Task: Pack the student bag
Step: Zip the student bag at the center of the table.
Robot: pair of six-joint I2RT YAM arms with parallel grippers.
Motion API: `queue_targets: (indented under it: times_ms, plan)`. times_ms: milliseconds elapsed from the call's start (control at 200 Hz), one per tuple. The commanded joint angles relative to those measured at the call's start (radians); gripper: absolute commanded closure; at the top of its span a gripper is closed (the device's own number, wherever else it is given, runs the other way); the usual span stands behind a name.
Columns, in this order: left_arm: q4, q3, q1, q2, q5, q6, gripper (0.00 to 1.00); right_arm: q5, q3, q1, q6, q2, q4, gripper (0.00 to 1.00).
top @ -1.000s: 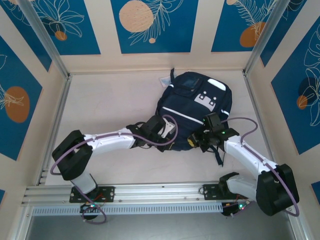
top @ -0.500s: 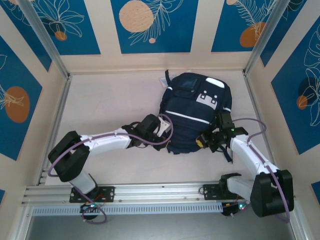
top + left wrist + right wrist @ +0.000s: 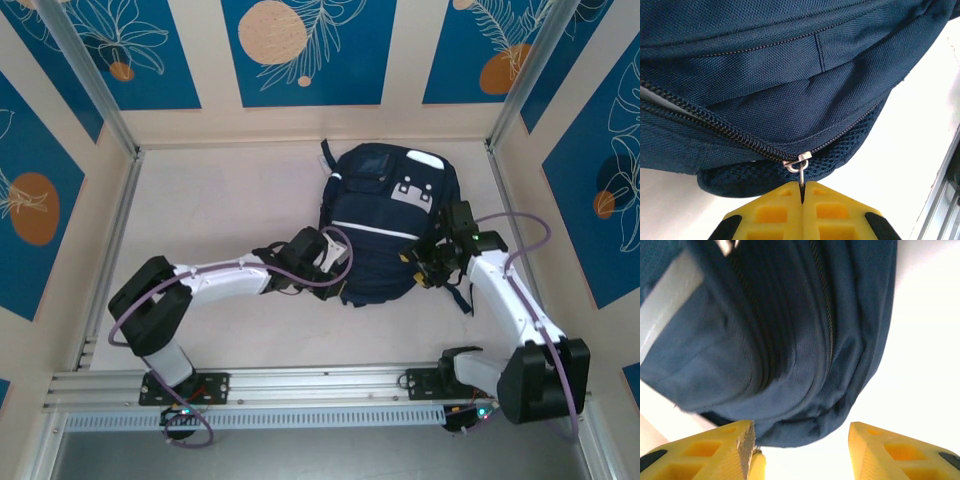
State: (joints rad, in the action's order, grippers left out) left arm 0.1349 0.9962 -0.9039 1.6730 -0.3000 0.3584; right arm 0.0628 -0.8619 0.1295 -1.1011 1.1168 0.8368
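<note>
Touching left end effector (image 3: pixel 802 189): student bag (image 3: pixel 385 245)

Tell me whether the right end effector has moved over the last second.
Yes. In the top view the right end effector has gone farther from the front rail and toward the right side rail, beside the student bag.

Off-white tabletop (image 3: pixel 220 200) runs out left of the left fingers (image 3: pixel 770 215). Aluminium rail (image 3: pixel 940 200) along the table's front edge. Blue wall panels (image 3: pixel 305 50), orange discs plus leaf outlines, well beyond them.
</note>
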Motion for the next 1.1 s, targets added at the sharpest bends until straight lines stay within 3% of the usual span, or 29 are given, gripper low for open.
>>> queue_targets:
  times_ms: [0, 105, 220, 500, 595, 740, 1095]
  plan:
    - [0.036, 0.032, -0.033, 0.023, -0.086, 0.027, 1.0, 0.061, 0.081, 0.051, -0.227, -0.081, 0.019, 0.48]
    - [0.026, 0.046, -0.047, 0.028, -0.1, 0.028, 1.0, 0.08, 0.172, 0.144, -0.424, -0.13, -0.094, 0.48]
    - [0.008, 0.05, -0.053, 0.026, -0.112, 0.035, 1.0, 0.053, 0.211, 0.22, -0.528, -0.104, -0.182, 0.48]
    - [0.001, 0.057, -0.074, 0.013, -0.145, 0.019, 1.0, 0.029, 0.221, 0.255, -0.523, 0.057, -0.332, 0.49]
    - [0.0, 0.045, -0.077, 0.01, -0.145, 0.019, 1.0, 0.008, 0.212, 0.259, -0.491, 0.088, -0.324, 0.63]
    - [0.041, 0.035, -0.075, -0.005, -0.087, -0.007, 1.0, -0.043, 0.212, 0.261, -0.443, 0.07, -0.266, 1.0]
    - [0.119, 0.013, 0.002, -0.016, 0.008, -0.056, 1.0, -0.055, 0.272, 0.197, -0.315, -0.025, -0.16, 1.0]
